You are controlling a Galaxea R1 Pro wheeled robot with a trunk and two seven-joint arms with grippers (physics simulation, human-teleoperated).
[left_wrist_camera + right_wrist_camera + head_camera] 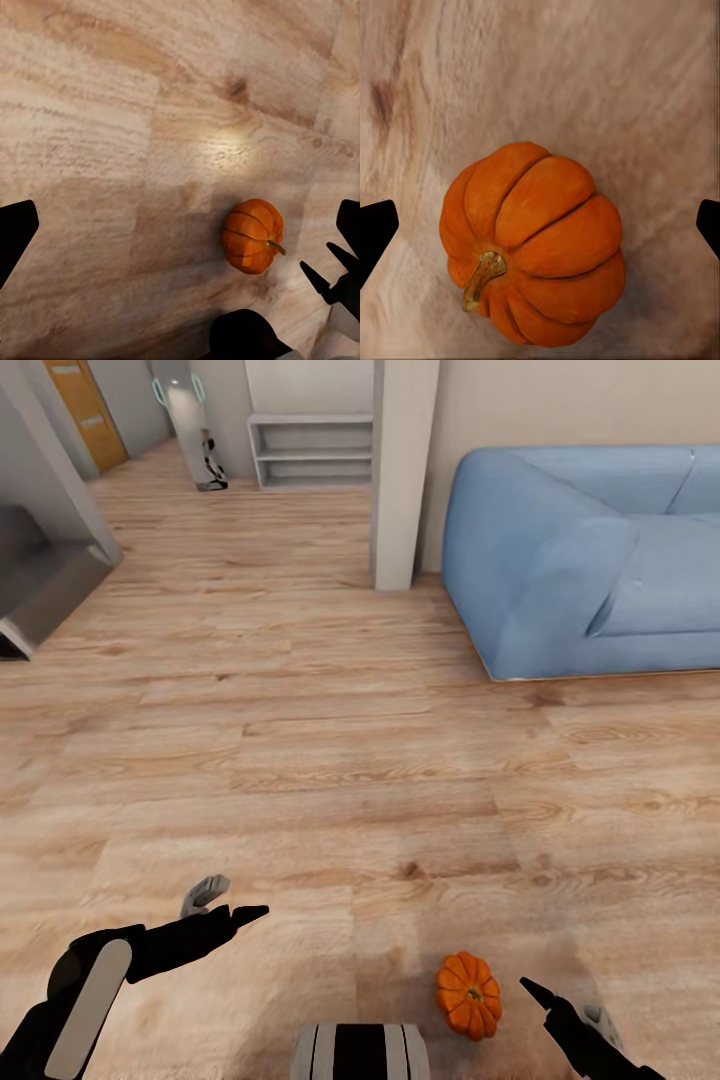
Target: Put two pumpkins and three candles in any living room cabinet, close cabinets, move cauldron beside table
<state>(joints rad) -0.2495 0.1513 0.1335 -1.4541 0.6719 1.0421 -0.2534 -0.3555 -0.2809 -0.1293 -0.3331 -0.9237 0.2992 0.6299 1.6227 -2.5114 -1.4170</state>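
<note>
One pumpkin [469, 995] lay on the wood floor [330, 760] at about five o'clock in the head view, close in front of the robot's base [360, 1052] and just beside the right gripper [560, 1000], not touching it. From the right wrist camera the pumpkin [534, 244] sat upright, stem on top, between the two dark fingertips [375, 229] at the frame edges; the jaws stood wide apart with nothing in them. The left gripper [225, 905], at about seven o'clock, also hung spread and empty, well apart from the pumpkin [253, 235].

As a judgement, the task looked barely begun: this pumpkin was not yet grasped, let alone stowed. A blue sofa [590, 550] stood at two o'clock and a pale shelf unit [312, 452] at twelve. Picking up the pumpkin appeared to be the step in hand, with every placement, the closing of cabinets and the cauldron all seemingly left to do.
</note>
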